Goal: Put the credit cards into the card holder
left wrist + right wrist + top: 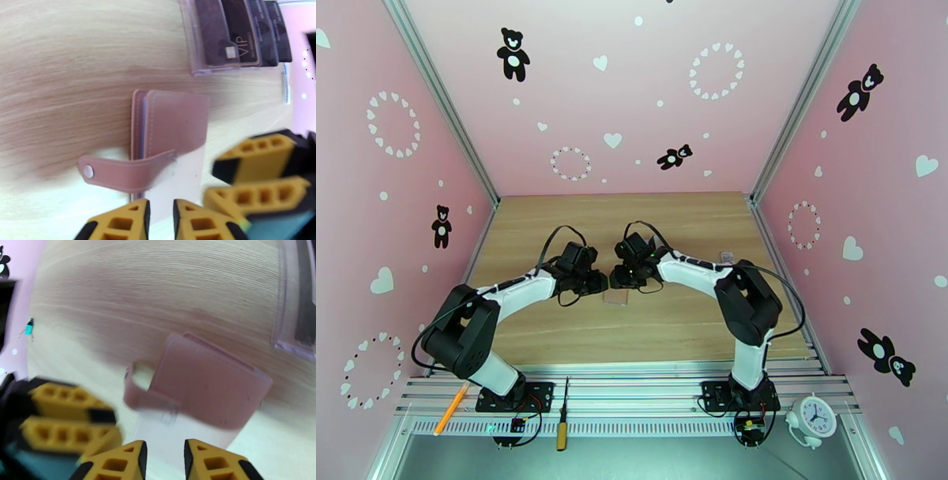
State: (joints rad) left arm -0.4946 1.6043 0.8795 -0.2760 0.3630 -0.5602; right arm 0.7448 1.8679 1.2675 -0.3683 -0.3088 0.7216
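Dusty pink card holder (173,118), just beyond left hand (161,206)

Pink bear-print walls (632,95), wooden table (671,331)

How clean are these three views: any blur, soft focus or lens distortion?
Top view: sharp, evenly lit, wide-angle bend along the frame rails. Left wrist view: wallet fairly crisp, right gripper smeared, table grain streaked. Right wrist view: soft throughout, wallet and left gripper blurred.
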